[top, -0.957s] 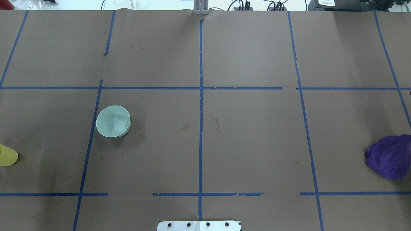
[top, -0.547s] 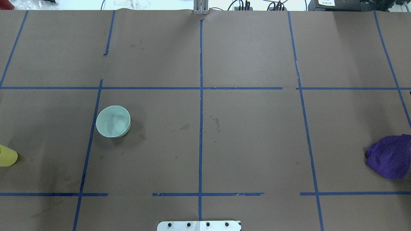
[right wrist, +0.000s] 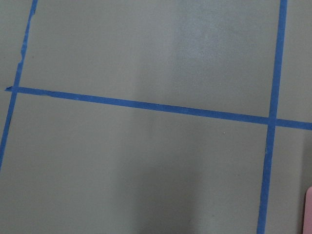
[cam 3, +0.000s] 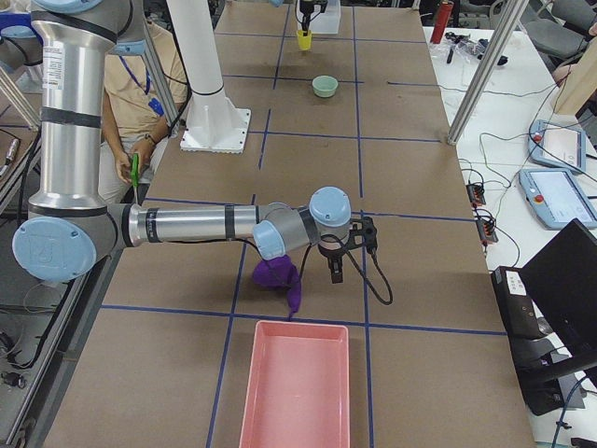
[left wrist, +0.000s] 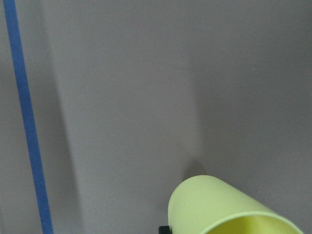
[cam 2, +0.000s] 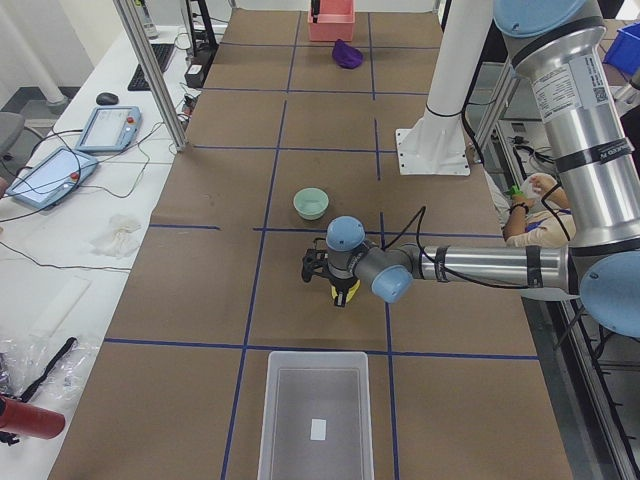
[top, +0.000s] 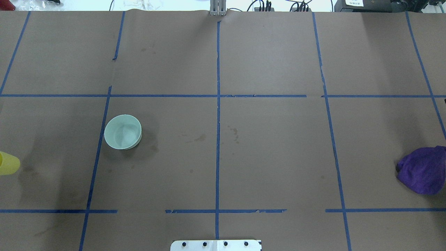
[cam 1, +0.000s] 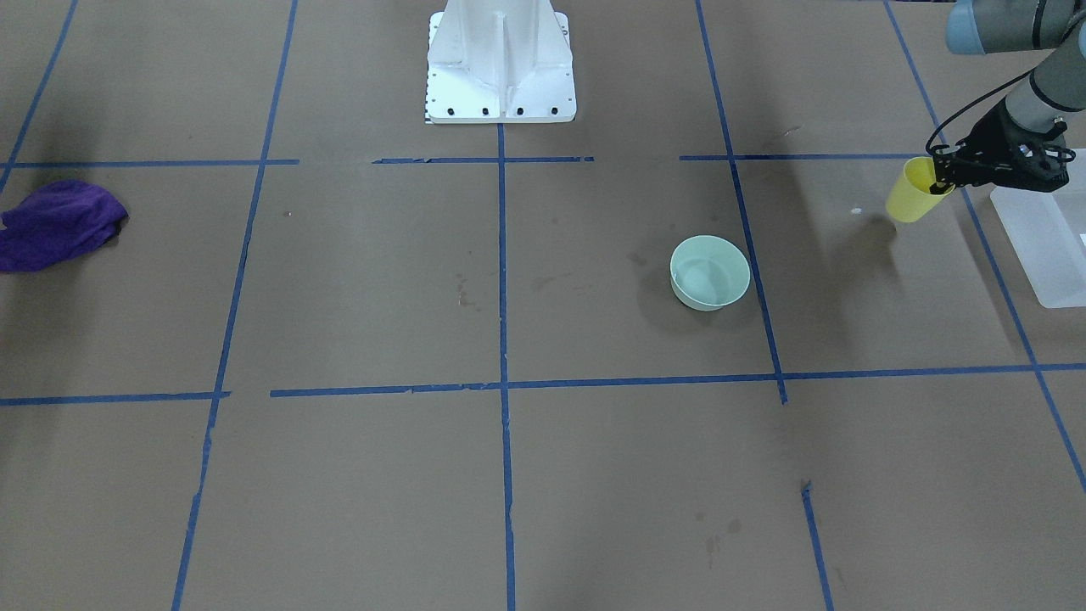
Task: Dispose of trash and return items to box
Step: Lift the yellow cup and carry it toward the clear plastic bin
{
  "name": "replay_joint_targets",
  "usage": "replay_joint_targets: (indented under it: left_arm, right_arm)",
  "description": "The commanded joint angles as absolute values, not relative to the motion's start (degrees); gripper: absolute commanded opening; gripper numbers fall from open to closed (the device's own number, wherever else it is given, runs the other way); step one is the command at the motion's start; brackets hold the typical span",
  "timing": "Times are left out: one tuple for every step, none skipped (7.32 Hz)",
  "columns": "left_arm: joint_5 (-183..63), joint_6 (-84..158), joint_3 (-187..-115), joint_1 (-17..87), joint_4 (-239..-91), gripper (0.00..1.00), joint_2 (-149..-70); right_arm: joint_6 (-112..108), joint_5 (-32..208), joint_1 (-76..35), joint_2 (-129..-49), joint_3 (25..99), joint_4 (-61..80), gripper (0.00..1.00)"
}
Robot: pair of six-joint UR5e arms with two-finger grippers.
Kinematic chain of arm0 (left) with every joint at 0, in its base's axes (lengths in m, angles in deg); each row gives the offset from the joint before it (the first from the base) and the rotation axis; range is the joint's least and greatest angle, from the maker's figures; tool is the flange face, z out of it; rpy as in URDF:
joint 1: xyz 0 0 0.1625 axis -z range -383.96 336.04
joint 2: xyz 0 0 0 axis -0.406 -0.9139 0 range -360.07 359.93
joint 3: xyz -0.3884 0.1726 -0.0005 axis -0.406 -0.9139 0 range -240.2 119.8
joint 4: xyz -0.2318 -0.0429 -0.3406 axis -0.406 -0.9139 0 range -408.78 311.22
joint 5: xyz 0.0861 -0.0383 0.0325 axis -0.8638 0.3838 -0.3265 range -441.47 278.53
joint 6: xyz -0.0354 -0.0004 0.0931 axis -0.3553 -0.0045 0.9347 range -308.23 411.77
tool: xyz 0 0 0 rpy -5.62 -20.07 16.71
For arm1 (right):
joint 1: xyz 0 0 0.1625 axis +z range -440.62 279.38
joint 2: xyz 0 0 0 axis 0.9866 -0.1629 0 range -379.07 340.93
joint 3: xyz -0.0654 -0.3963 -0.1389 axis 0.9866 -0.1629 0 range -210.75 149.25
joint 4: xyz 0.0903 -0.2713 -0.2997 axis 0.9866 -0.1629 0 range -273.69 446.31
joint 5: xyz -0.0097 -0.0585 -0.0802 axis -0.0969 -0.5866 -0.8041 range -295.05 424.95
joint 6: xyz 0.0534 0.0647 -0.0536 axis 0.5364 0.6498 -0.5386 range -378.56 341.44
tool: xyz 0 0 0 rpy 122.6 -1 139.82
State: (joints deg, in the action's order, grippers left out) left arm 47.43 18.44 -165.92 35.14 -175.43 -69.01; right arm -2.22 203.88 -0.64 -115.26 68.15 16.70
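Observation:
My left gripper (cam 1: 937, 180) is shut on the rim of the yellow cup (cam 1: 913, 192) and holds it tilted above the table, just beside the frosted-white box (cam 1: 1048, 242). The cup shows at the left edge of the overhead view (top: 8, 164), in the left wrist view (left wrist: 229, 207) and in the exterior left view (cam 2: 344, 294), with the box (cam 2: 312, 420) nearer the camera. The mint-green bowl (top: 123, 131) stands upright and empty on the table, also in the front view (cam 1: 710, 271). My right gripper (cam 3: 334, 273) hangs next to a purple cloth (cam 3: 278, 275); I cannot tell if it is open.
The purple cloth (top: 423, 169) lies at the table's right end. A pink tray (cam 3: 297, 387) stands beyond it at that end. The white robot pedestal (cam 1: 501, 68) is at the robot's side, mid-table. Blue tape lines cross the brown table.
The yellow cup in my left gripper has shifted slightly away from the robot's side in the overhead view. The bowl and the purple cloth have not moved.

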Motion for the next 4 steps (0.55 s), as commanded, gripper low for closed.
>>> replay_joint_targets:
  left_arm:
    - [48.2,30.5,-169.1,43.1,-174.6,0.0,-66.7]
    - [48.2,42.1,-166.7,49.9,-169.7,0.0,-67.7]
    - [47.7,55.6,-162.6,59.6,-161.0,0.0,-72.1]
    - [47.6,66.1,-156.2,66.4,-153.4,0.0,-79.6]
  right_arm:
    - [-2.3,203.8,-0.7,-115.2,68.2,16.7,1.0]
    - [-2.2,203.7,-1.3,-115.2,68.2,16.7,1.0]
    - [-2.2,203.8,-1.7,-115.2,68.2,16.7,1.0]
    - [-2.0,203.7,-2.3,-115.1,68.2,16.7,1.0]
